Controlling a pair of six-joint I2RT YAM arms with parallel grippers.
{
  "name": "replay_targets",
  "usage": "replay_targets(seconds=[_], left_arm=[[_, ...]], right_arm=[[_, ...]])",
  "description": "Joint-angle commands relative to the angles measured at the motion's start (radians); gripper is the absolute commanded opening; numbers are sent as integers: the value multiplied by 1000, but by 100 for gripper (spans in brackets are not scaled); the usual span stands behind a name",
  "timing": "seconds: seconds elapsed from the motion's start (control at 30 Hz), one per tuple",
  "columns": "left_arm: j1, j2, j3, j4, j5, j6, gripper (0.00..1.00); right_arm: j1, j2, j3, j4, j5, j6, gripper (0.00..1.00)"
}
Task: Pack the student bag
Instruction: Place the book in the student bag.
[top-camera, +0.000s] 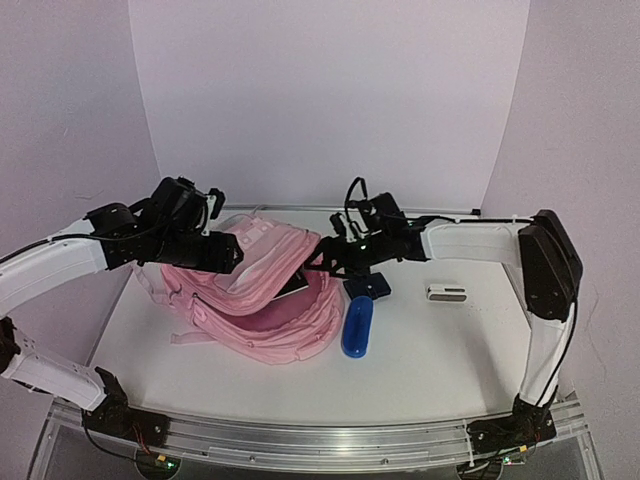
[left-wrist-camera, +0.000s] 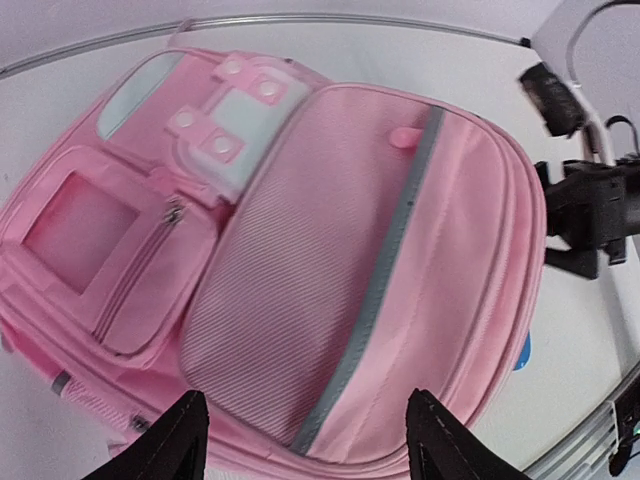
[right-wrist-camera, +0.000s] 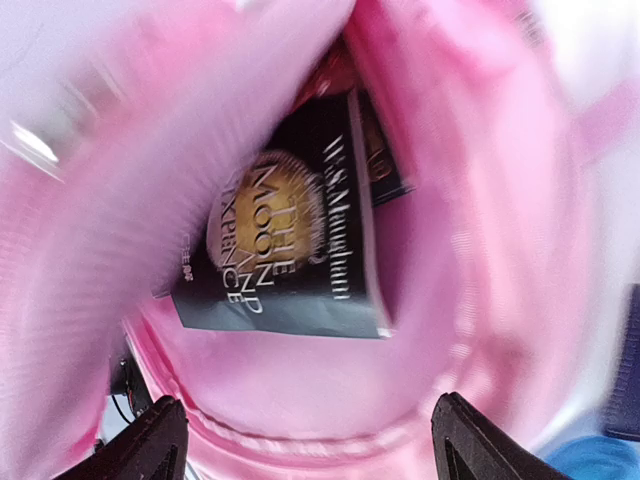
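Note:
The pink student bag (top-camera: 262, 290) lies on its back at the table's middle left, its main flap (left-wrist-camera: 330, 260) lifted. A dark book (right-wrist-camera: 290, 230) with gold lettering lies inside the bag's mouth, one corner (top-camera: 293, 287) poking out. My left gripper (top-camera: 222, 253) hovers over the bag's top, open, with nothing between its fingers (left-wrist-camera: 165, 445). My right gripper (top-camera: 322, 262) sits at the bag's opening, open and apart from the book, its fingertips (right-wrist-camera: 480, 440) spread over the pink lining (right-wrist-camera: 330, 390).
A blue case (top-camera: 357, 327) lies on the table just right of the bag, under my right wrist. A small white device (top-camera: 447, 294) rests further right. White walls close the back and sides. The table's metal rail (top-camera: 320, 440) runs along the front.

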Motion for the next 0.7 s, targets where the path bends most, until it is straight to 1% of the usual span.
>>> replay_targets(seconds=[0.0,0.1,0.17,0.27,0.33,0.43,0.53,0.67], left_arm=[[81,-102,-87,-142,-48,-114,66],[134,-129,-159,-177,-30,-129,63],[162,-133,-193,-188,-15,-125,61],[206,-128,-234,-198,8,-101,58],[230,-127,-241,-178,47,-81,56],[255,-104,-215,-183,73,-31,55],[272,-51,-169,-212,86,33,55],[318,19,-134,-209,178,128,55]], right_arm=[[-104,-105,-37,-9,-54,-157,90],[-115,-117,-27,-60,-56,-223,95],[-113,-115,-14,-63,-99,-210,98],[-88,-88,15,-69,-160,-163,98],[-57,-77,12,-73,-168,-163,98],[-11,-61,-11,-87,-163,-181,98],[8,-50,-38,-106,-133,-205,98],[7,-36,-52,-139,-137,-215,98]])
